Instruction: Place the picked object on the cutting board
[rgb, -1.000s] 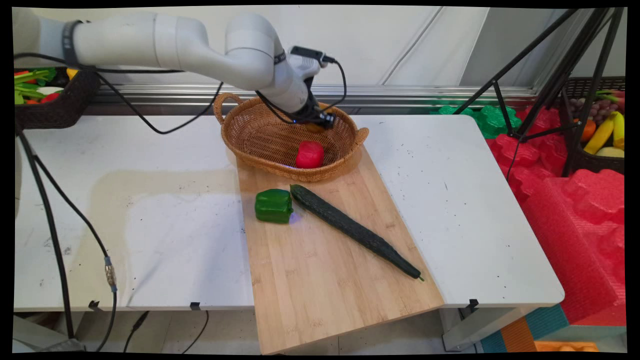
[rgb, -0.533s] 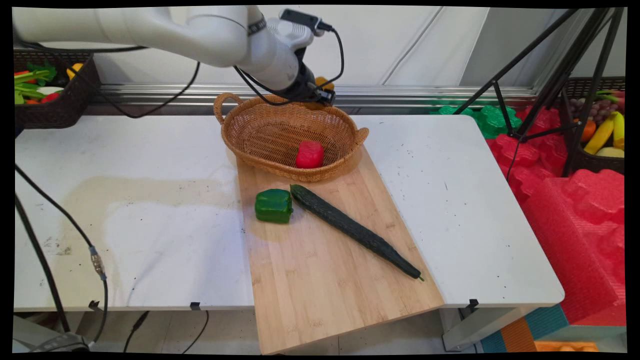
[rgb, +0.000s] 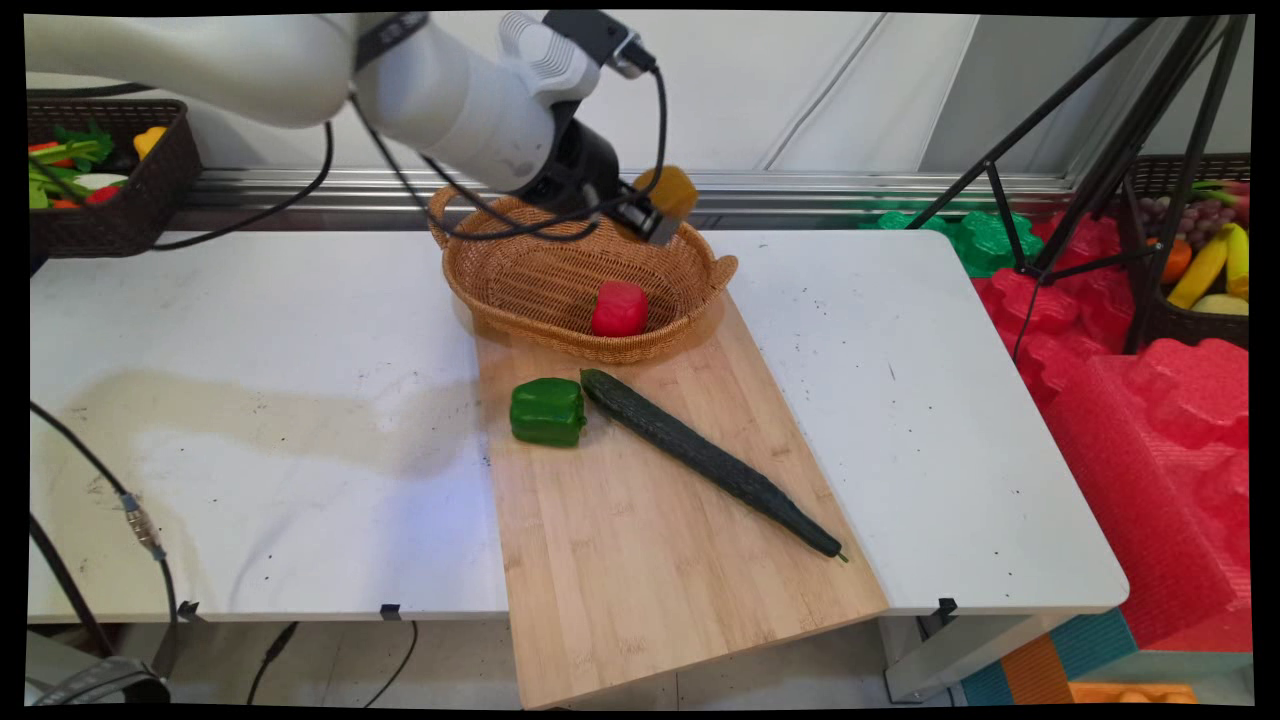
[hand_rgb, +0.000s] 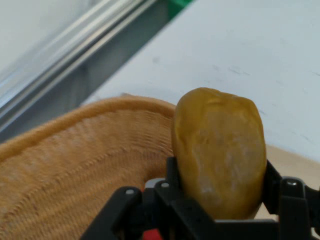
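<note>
Yellow-ochre rounded pepper-like piece clamped between black gripper fingers, closed on its sides, lifted clear | held above far rim of woven wicker basket | red pepper lies inside basket | green pepper touching long dark cucumber on bamboo board, white surface beneath.

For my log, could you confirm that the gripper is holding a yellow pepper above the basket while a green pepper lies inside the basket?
Not quite: the pepper inside the basket is red, as the main view shows. The green pepper lies on the cutting board. The gripper does hold the yellow pepper.
</note>
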